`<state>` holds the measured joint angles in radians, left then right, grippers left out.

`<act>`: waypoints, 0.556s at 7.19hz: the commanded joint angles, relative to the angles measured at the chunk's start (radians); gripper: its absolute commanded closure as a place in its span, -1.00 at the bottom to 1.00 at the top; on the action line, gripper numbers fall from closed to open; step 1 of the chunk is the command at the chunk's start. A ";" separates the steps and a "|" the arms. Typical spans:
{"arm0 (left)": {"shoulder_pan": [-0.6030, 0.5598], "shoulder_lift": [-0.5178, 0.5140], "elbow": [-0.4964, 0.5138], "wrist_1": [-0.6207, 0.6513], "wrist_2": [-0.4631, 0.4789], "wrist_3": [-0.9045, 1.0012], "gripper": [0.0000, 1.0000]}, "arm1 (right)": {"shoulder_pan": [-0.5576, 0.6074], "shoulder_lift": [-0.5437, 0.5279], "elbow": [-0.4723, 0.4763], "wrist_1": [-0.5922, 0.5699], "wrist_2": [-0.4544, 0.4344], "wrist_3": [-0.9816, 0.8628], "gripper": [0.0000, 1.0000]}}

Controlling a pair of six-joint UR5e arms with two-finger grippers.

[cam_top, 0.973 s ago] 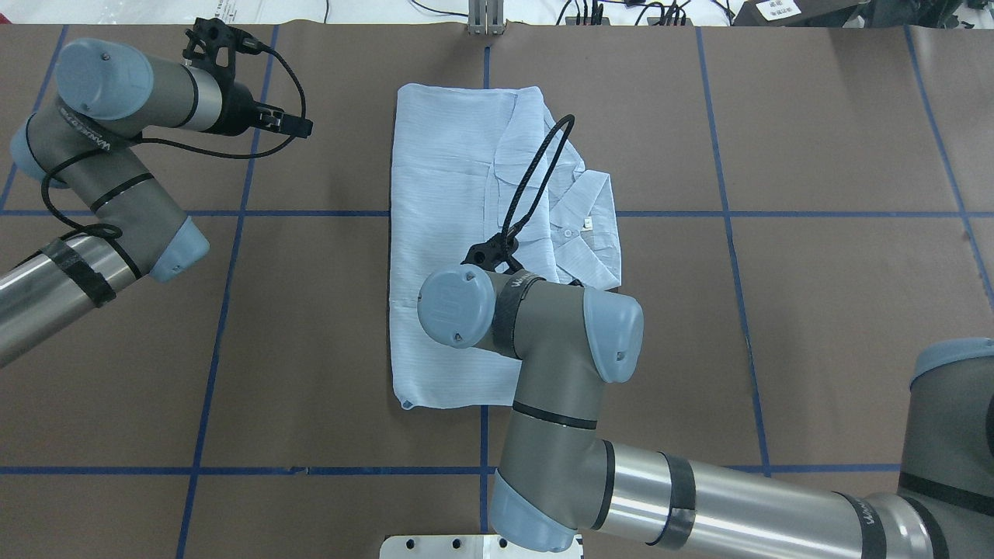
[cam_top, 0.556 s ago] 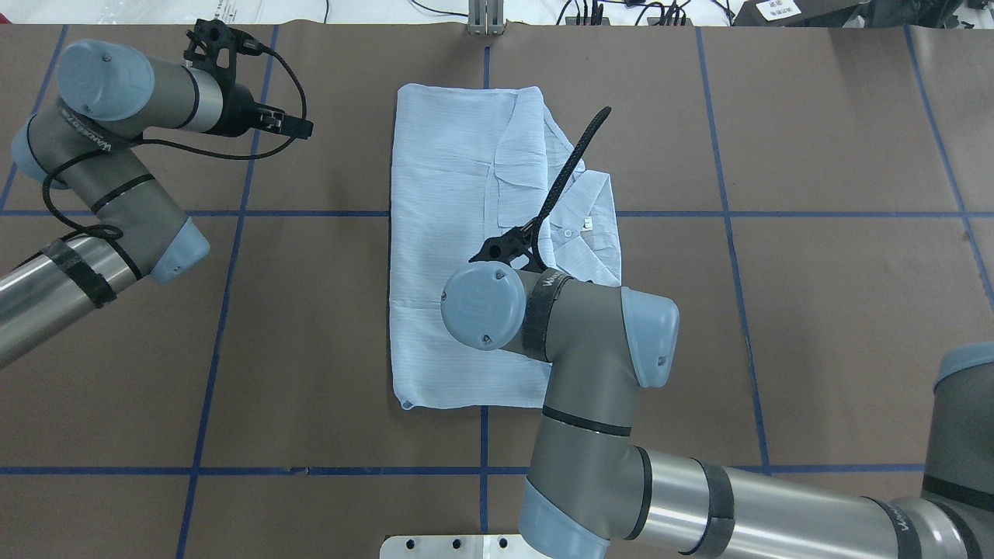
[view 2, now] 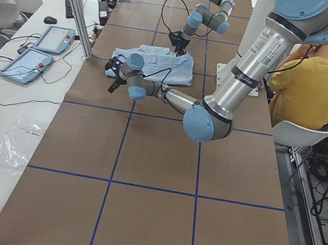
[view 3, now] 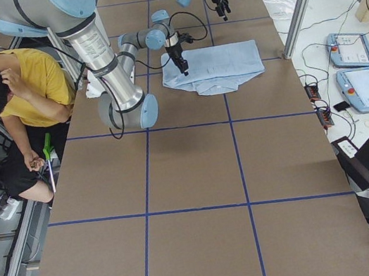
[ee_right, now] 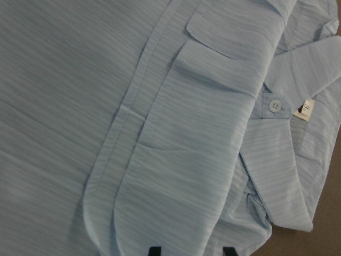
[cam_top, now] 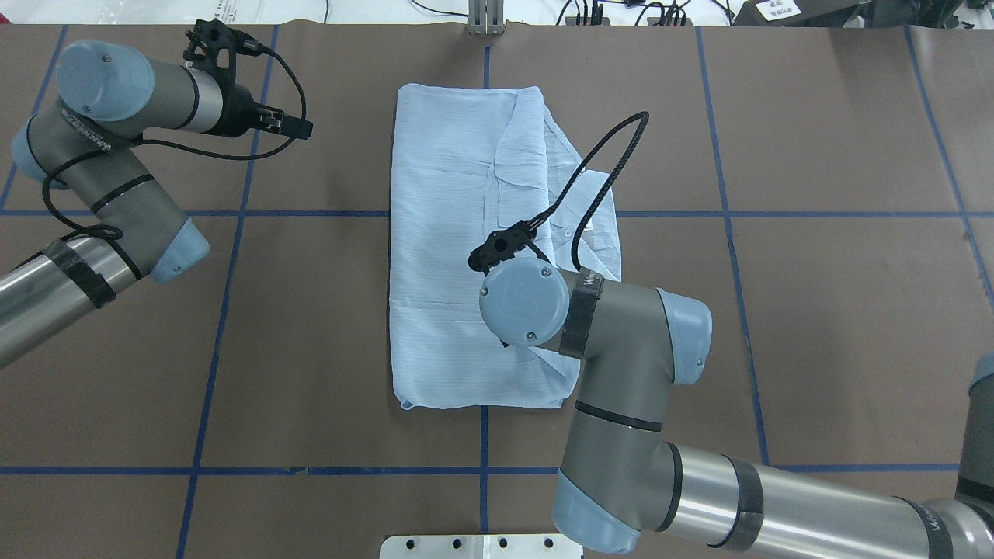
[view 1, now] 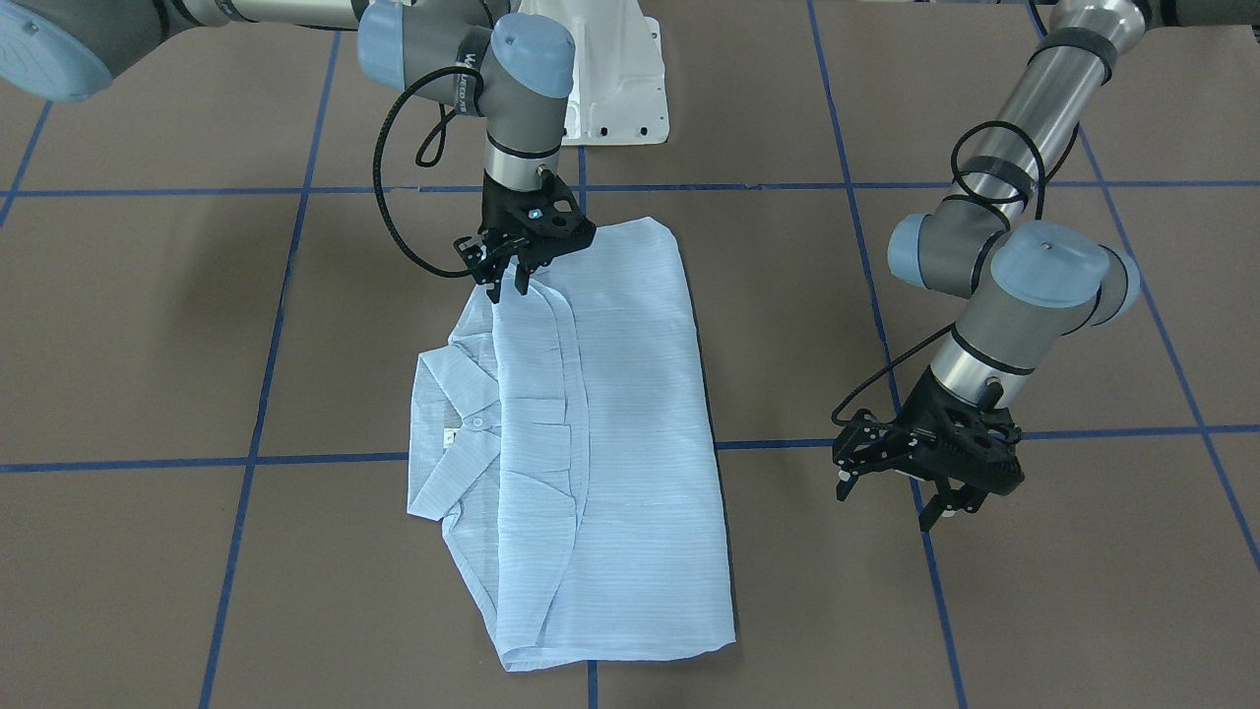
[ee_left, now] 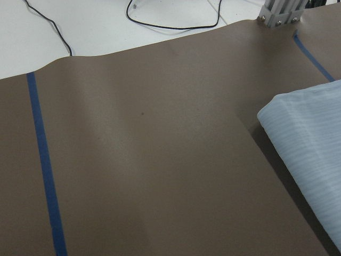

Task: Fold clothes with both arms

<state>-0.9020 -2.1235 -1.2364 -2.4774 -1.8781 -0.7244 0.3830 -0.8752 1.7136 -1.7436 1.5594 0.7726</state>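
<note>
The shirt (view 1: pixel 610 423) lies folded in a long rectangle mid-table, and the right gripper (view 1: pixel 505 288) hangs over its robot-side corner with fingers parted (nothing pinched, as far as I can see). The left gripper (view 1: pixel 886 504), also spread and empty, hovers over bare table (view 1: pixel 197 295) well aside, so I'd say the next fold needs both to grasp an edge.

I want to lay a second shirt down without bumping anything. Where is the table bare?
Bare: the table on the robot's right, beyond the collar side of the shirt; also the strip between the shirt and the left gripper. Crowded: the shirt's near edge, where the right gripper and right arm hang over it.
</note>
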 commanded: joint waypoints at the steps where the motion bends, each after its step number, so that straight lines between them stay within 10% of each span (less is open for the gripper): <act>1: 0.000 0.000 0.000 0.000 0.001 -0.001 -1.00 | 0.028 -0.002 0.001 0.085 0.120 -0.057 -0.36; 4: 0.000 0.005 0.000 0.000 0.002 -0.003 -1.00 | 0.010 -0.014 -0.009 0.082 0.122 -0.239 -0.30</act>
<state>-0.9020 -2.1200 -1.2364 -2.4774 -1.8763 -0.7265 0.4056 -0.8817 1.7110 -1.6626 1.6775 0.5753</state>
